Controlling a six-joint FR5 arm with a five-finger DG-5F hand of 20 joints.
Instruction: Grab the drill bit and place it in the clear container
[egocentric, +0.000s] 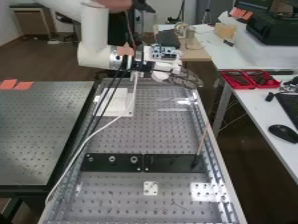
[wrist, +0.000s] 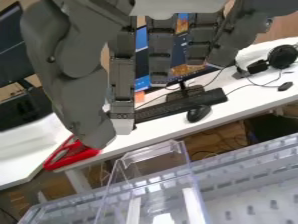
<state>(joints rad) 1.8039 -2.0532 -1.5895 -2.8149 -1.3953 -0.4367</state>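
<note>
The metal bench (egocentric: 120, 192) runs near to far. The white arm (egocentric: 94, 35) is cut off at upper left. Its hand (egocentric: 183, 79) hangs over the far right, fingers straight and thumb alongside; any contact between them is unclear. The clear container (wrist: 154, 151), partly cut off, sits at the bench's far right, its faint walls hard to trace. A thin rod (egocentric: 201, 142) leans at the near right, too small to identify as the drill bit.

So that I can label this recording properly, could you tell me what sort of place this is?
Probably a robotics lab or workshop: there is a robot arm over a bench with a perforated metal top, and beside it a desk with a computer mouse and keyboard.
</note>
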